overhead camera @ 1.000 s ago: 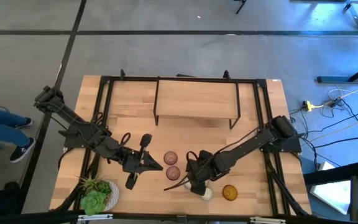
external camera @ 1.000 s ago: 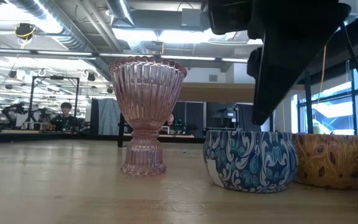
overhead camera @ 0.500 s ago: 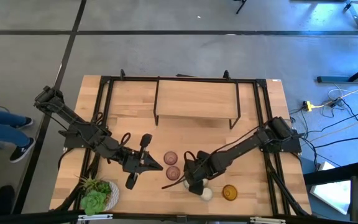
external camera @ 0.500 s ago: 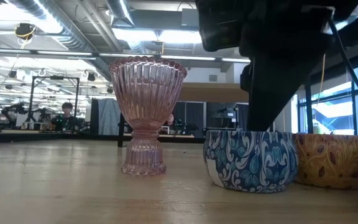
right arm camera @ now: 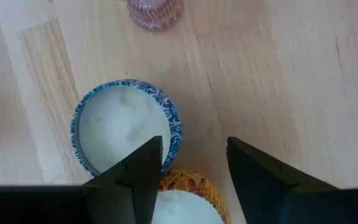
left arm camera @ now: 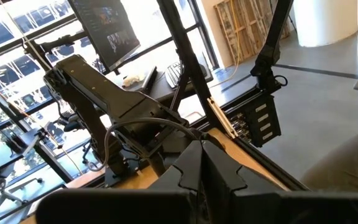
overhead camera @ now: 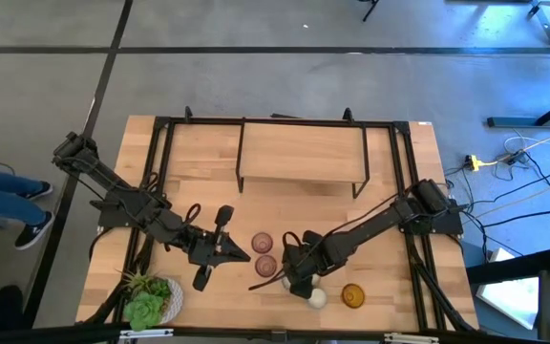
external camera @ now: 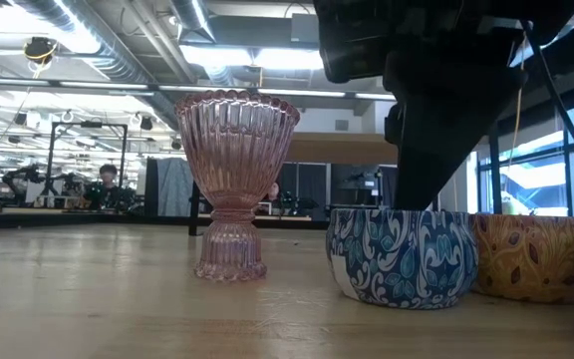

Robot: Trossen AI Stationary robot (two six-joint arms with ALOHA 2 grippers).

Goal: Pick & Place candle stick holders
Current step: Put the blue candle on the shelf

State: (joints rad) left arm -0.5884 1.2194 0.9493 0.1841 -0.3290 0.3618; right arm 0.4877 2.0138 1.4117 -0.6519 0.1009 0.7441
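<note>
Two pink ribbed glass holders (overhead camera: 262, 243) (overhead camera: 265, 265) stand on the table's near middle; one shows as a goblet in the low view (external camera: 235, 184). A blue-and-white patterned cup (right arm camera: 126, 127) (external camera: 402, 254) (overhead camera: 317, 297) and an amber patterned cup (overhead camera: 352, 296) (external camera: 526, 257) (right arm camera: 188, 198) stand side by side on their bases. My right gripper (right arm camera: 191, 168) (overhead camera: 289, 278) is open above these two, pointing down, one finger over the blue-and-white cup's rim. My left gripper (overhead camera: 240, 255) (left arm camera: 204, 163) is shut and empty, left of the pink holders.
A leafy green plant in a white pot (overhead camera: 149, 298) stands at the near left corner. A raised wooden shelf (overhead camera: 302, 158) spans the far middle. A black frame (overhead camera: 160, 172) runs along the table's sides. A person's legs (overhead camera: 8, 196) show beyond the left edge.
My right gripper has shifted a little toward the table's left edge and slightly down over the blue-and-white cup, and is still moving slowly. The cups have not moved.
</note>
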